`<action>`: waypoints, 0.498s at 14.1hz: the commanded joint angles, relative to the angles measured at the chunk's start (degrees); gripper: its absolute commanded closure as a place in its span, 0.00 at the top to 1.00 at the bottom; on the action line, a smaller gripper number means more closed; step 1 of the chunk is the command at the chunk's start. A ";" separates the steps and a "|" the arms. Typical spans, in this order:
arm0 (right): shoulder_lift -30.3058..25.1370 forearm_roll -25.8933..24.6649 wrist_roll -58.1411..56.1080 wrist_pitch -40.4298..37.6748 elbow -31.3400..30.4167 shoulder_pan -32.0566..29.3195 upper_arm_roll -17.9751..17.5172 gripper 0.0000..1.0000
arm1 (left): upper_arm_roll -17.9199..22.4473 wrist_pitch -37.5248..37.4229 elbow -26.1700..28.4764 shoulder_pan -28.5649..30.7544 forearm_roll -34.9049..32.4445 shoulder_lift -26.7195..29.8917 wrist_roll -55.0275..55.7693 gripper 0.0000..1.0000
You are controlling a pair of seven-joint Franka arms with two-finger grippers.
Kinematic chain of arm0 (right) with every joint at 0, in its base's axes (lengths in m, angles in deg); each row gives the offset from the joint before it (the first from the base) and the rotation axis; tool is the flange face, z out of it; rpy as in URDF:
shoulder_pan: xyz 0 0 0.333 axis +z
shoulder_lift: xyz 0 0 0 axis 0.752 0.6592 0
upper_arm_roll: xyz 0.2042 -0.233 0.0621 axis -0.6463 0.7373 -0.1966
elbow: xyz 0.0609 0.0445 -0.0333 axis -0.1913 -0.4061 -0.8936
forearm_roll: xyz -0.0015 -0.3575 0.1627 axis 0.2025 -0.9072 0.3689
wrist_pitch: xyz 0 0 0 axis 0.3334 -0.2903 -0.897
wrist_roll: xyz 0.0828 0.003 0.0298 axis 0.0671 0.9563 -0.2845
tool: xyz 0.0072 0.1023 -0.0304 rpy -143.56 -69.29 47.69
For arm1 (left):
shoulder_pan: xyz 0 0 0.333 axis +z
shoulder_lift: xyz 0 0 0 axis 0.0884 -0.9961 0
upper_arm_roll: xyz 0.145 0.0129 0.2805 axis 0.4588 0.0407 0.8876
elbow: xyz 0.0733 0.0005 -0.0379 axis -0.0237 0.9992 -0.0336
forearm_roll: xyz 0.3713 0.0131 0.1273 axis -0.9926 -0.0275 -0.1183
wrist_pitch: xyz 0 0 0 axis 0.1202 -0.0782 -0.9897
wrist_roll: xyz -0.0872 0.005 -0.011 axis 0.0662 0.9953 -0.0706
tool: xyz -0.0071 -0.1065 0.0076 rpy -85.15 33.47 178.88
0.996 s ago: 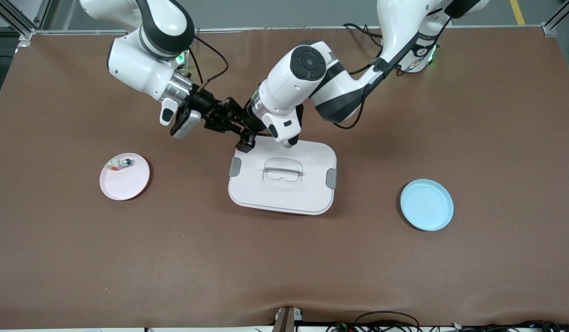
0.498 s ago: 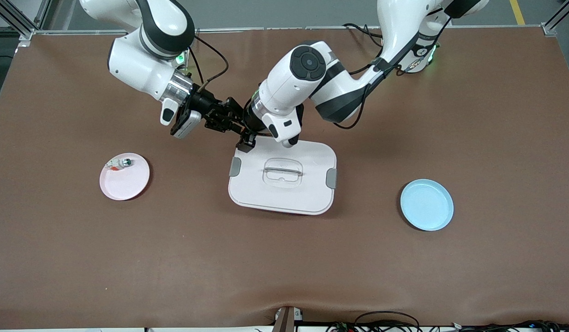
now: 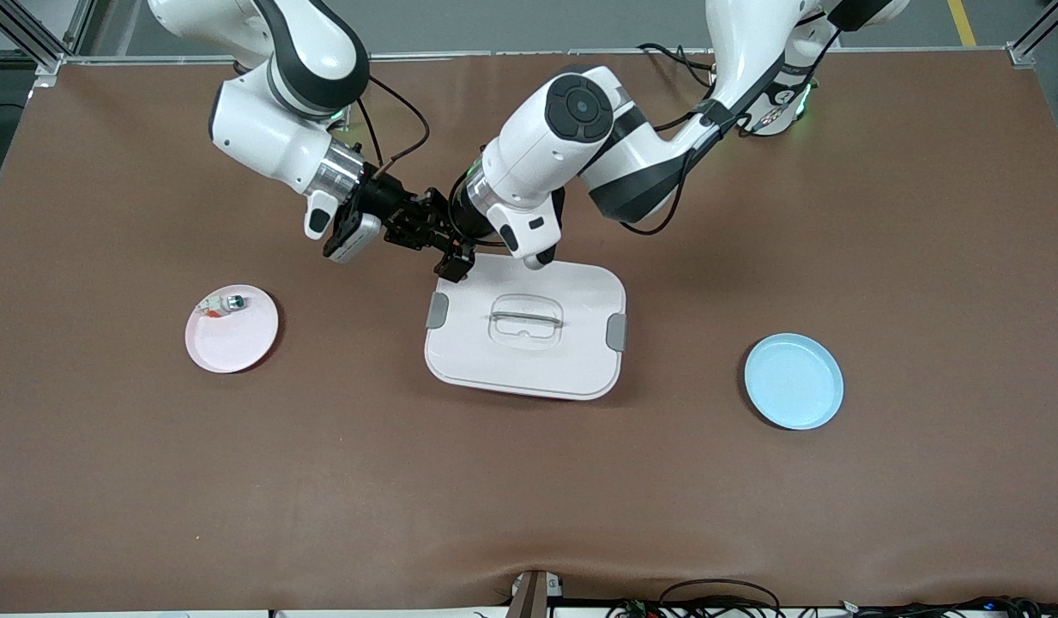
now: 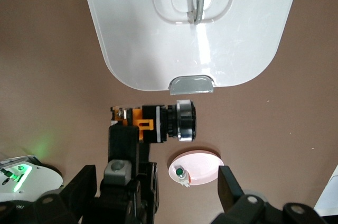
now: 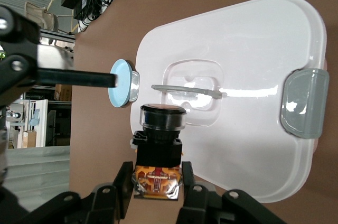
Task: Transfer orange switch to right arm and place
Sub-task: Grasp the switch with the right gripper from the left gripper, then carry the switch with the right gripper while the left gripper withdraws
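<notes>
**Handover: release and withdrawal**

The small black cylindrical orange switch point(image 5: 158, 139) is in the air, off the brown table. It is clamped at its orange-metallic rear block between the closed fingers of the right gripper point(image 5: 157, 177). The left gripper point(image 4: 156, 179) has its jaws spread wide to either side of the switch and touches nothing.

Judgement: withdraw the left gripper straight back along its own approach line with the jaws wide, so that neither finger grazes the button head. Move the right arm only once the switch is clear of those fingers.

Orientation: the long axis lies crosswise to the right gripper's fingers. The round button face points sideways off those fingers. The axis lies across the left gripper's gap.
</notes>
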 commanded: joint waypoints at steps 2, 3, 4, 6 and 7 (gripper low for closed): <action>2.11 0.51 -11.33 0.33 0.50 0.89 0.54 0.00 | -0.09 -4.12 -0.55 3.17 0.60 2.30 -1.46 1.00; 2.47 0.42 -15.55 0.33 0.50 0.53 0.72 0.00 | 0.08 -5.09 -0.55 3.70 0.42 2.91 -2.78 1.00; 2.73 -0.01 -19.07 0.33 0.50 -0.08 0.81 0.00 | 0.17 -6.67 -0.55 4.66 0.33 3.62 -4.36 1.00; 3.00 -1.67 -21.12 0.33 0.33 -1.14 0.90 0.00 | 0.26 -9.83 -0.55 7.12 0.25 4.76 -8.57 1.00; 3.00 -5.25 -21.13 0.24 0.24 -1.75 0.90 0.00 | 0.43 -11.33 -0.55 8.70 0.25 6.16 -11.37 1.00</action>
